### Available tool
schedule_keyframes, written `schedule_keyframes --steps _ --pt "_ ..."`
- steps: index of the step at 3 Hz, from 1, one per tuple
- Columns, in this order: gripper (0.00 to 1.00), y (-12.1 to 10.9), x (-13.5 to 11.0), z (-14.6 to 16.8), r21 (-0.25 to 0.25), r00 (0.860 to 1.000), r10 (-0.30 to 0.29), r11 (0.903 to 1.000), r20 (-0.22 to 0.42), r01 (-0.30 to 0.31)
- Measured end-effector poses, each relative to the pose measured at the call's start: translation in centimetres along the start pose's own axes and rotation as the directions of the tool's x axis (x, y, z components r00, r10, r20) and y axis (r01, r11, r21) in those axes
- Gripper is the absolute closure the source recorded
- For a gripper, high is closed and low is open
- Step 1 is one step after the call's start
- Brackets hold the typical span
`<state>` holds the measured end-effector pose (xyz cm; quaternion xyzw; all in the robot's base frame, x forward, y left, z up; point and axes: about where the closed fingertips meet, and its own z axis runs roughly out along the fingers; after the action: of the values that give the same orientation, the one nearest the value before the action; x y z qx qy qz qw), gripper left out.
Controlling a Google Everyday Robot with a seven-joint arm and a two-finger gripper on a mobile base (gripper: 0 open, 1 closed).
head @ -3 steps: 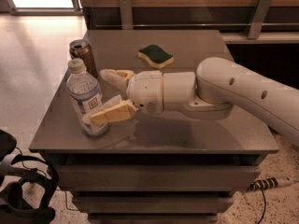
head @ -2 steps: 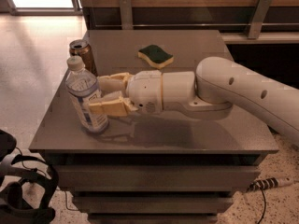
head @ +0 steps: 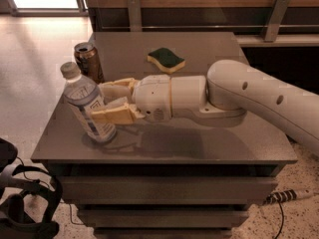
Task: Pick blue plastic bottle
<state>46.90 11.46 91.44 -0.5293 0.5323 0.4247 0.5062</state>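
Two fingers of the tool [head: 102, 102] are closed on the blue plastic bottle [head: 84, 103], one across its label in front and one behind it, near the left edge of the tabletop [head: 209, 143]. The bottle leans with its cap to the left and its base seems to touch the tabletop, just in front of the brown can [head: 88, 61]. We judge lifting comes next. We would squeeze firmly, rise straight up and avoid the can, since a tilted bottle may pivot.
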Motion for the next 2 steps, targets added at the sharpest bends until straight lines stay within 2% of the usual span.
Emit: schedule_keyframes --steps 1,2 --pt "1.0 -0.14 -0.16 -0.15 0.0 1.0 0.001 1.0 0.006 -0.001" --pt "0.86 -0.01 -0.29 0.01 -0.003 1.0 -0.002 1.0 0.006 0.002"
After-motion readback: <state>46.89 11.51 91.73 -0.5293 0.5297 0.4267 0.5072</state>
